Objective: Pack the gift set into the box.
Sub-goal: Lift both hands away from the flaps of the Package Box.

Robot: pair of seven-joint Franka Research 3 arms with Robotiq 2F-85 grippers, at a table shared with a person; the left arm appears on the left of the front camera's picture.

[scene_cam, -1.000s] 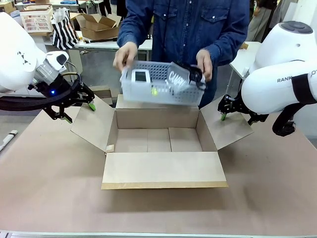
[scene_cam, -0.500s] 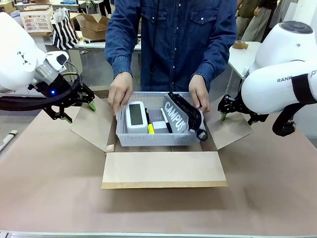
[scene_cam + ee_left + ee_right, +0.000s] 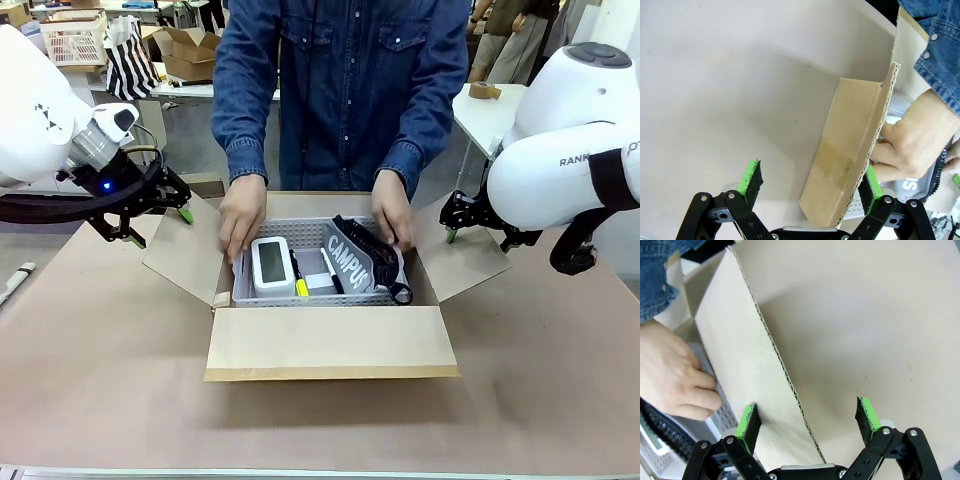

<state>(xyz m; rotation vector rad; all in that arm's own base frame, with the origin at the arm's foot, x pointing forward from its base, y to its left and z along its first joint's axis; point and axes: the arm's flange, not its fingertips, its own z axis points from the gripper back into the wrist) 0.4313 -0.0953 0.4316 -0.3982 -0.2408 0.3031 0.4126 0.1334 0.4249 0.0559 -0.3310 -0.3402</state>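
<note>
The box (image 3: 330, 342) stands open at mid-table with its four flaps spread. Inside it sits the gift set (image 3: 318, 270): a grey perforated basket holding a white device, pens and a black pouch printed CAMPUS. A person's hands (image 3: 242, 215) grip both ends of the basket. My left gripper (image 3: 161, 227) is open and straddles the left flap (image 3: 850, 150), its edge standing between my left gripper (image 3: 811, 187) pads. My right gripper (image 3: 475, 232) is open too. The right flap (image 3: 740, 355) rises between my right gripper (image 3: 807, 420) pads.
The person in a denim shirt (image 3: 345, 80) stands at the far edge, leaning over the box. Bare brown tabletop (image 3: 320, 430) surrounds the box in front and at both sides. Another table with cartons and a striped bag (image 3: 130, 55) lies behind at left.
The person has lowered the basket from above the box down into it, hands still on its ends. Neither arm has moved.
</note>
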